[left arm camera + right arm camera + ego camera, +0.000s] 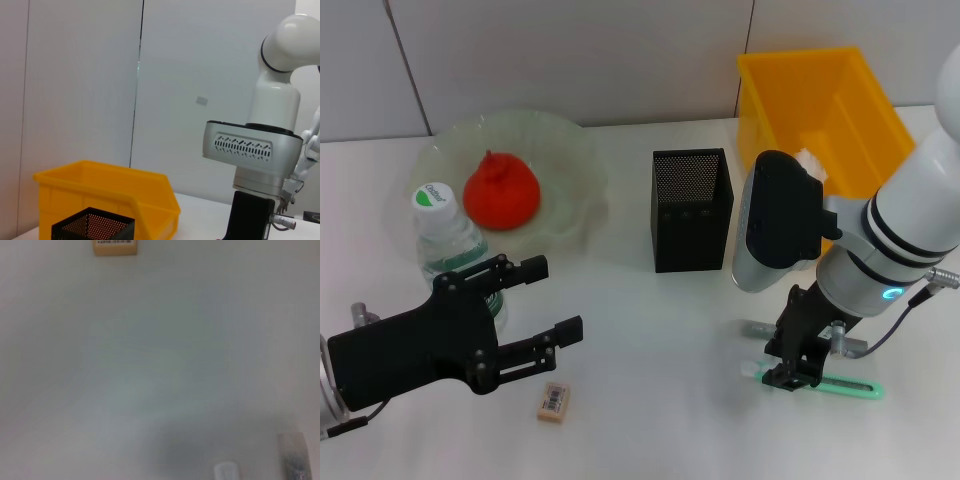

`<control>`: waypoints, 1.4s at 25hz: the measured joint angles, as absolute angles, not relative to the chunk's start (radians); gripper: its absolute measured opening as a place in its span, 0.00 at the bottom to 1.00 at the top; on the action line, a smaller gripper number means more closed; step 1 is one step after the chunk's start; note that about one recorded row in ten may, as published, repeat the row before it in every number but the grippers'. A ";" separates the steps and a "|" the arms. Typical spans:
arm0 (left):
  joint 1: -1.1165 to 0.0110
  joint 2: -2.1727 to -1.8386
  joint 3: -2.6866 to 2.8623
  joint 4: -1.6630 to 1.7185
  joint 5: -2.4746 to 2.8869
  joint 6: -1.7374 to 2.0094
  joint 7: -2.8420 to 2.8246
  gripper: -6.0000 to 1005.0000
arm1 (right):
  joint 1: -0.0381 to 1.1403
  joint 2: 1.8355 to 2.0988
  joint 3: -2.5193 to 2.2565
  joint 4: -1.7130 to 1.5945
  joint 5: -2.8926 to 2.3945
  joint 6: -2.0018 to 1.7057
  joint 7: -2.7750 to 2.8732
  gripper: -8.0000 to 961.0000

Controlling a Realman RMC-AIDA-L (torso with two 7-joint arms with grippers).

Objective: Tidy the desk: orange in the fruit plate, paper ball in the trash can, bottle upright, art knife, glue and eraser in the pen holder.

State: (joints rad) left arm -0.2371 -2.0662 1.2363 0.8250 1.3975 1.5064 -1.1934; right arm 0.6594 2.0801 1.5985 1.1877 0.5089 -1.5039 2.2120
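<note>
My left gripper (pixel 548 300) is hanging released, the upright bottle (pixel 455 246) just behind it and the eraser (pixel 554 402) just below its fingertips. My right gripper (pixel 792 373) is pressing down on the green art knife (pixel 830 386), past the pen holder (pixel 691 209); I cannot tell whether it is clenched.

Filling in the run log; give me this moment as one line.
right gripper: down at art knife | left gripper: open, idle by upright bottle | orange: in fruit plate | eraser: on desk

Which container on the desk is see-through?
The fruit plate: you can see the desk through its wavy glass, and the orange sits in it. The pen holder is black mesh, and the trash can is solid yellow.
</note>
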 joint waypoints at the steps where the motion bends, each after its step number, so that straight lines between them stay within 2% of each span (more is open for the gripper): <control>1: -0.237 -2.066 1.236 0.825 1.397 1.506 -1.193 0.76 | 0.659 2.080 1.598 1.188 0.509 -1.504 2.212 0.38; 2: -0.239 -2.066 1.236 0.821 1.398 1.506 -1.193 0.76 | 0.660 2.080 1.598 1.187 0.510 -1.504 2.212 0.35; 8: -0.242 -2.066 1.236 0.821 1.397 1.506 -1.193 0.76 | 0.660 2.080 1.600 1.184 0.518 -1.501 2.213 0.35; 20: -0.245 -2.066 1.236 0.819 1.398 1.505 -1.193 0.75 | 0.664 2.080 1.606 1.172 0.518 -1.484 2.225 0.20; 35: -0.250 -2.066 1.232 0.818 1.398 1.505 -1.193 0.75 | 0.664 2.080 1.609 1.170 0.518 -1.482 2.246 0.13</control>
State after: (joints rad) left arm -0.2501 -2.0663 1.2317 0.8175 1.3975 1.5048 -1.1934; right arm 0.6641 2.0800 1.6091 1.1704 0.5178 -1.4815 2.2465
